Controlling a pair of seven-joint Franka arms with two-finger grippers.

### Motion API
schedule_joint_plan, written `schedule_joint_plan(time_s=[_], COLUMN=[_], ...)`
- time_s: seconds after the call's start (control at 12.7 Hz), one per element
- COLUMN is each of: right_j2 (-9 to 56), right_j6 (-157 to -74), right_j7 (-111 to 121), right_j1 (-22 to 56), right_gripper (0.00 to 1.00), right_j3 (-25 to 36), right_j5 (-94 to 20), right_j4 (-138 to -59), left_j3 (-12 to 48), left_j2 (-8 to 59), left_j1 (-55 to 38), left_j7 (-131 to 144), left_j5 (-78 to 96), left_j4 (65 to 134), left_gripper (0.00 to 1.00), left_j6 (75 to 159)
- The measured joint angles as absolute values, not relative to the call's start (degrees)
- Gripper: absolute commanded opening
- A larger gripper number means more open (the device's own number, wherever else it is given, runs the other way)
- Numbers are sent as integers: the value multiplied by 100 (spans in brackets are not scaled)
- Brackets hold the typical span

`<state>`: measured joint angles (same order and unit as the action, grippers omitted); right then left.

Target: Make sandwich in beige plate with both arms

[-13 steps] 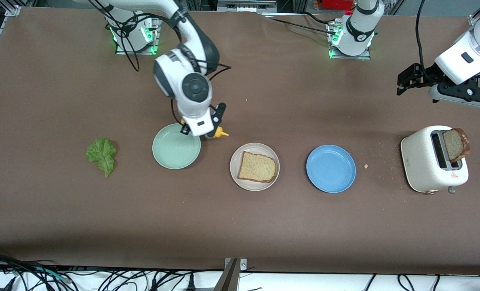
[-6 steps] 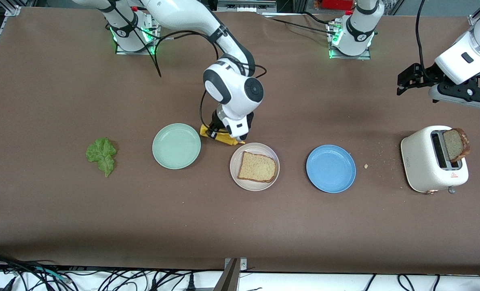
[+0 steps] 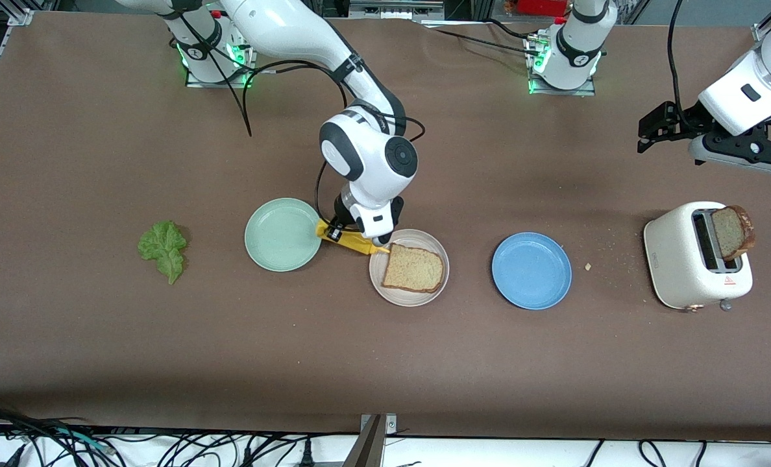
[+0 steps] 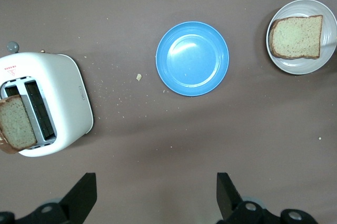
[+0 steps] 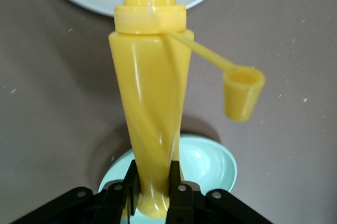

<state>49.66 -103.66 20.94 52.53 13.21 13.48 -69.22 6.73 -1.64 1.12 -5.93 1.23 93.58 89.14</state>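
We see the right gripper pinching a yellow squeeze bottle at its base, jaws tight on it. The bottle is tilted, nozzle over the rim of the beige plate, cap flipped off and dangling on its strap. It sits over the gap between the mint-green plate and the beige plate.

One bread slice lies flat in the beige plate, mid-bench. The lettuce leaf is on the bench toward the right arm's end, well apart from the plates.

The left gripper waits, jaws spread wide and empty, over bare bench near the toaster. A second bread slice stands in a toaster slot. The blue plate lies between the beige plate and the toaster.
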Motion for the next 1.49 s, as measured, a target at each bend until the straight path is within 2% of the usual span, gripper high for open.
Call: schedule_joint_plan(time_s=[0.31, 0.94, 1.18, 1.49], right_j2=[5367, 5394, 4984, 3936], right_j6=[-10572, -10568, -10497, -10350], right_j7=[2093, 2094, 2406, 3084], right_j1=[5264, 5254, 4884, 3584], right_gripper=[0, 0, 0, 0], right_j3=[1380, 1403, 1222, 106], right_j5=[1348, 1348, 1342, 1201], right_j4=[-6777, -6702, -6815, -7374], left_j3=[673, 673, 673, 673], left_j2=[-164, -164, -164, -164], left_j1=[113, 112, 113, 114], left_j7=[-593, -593, -593, -593], left_j5=[123, 123, 123, 123], left_j4=[9358, 9358, 9359, 9358], left_gripper=[100, 100, 100, 100], left_j6=[8914, 8913, 8913, 8913])
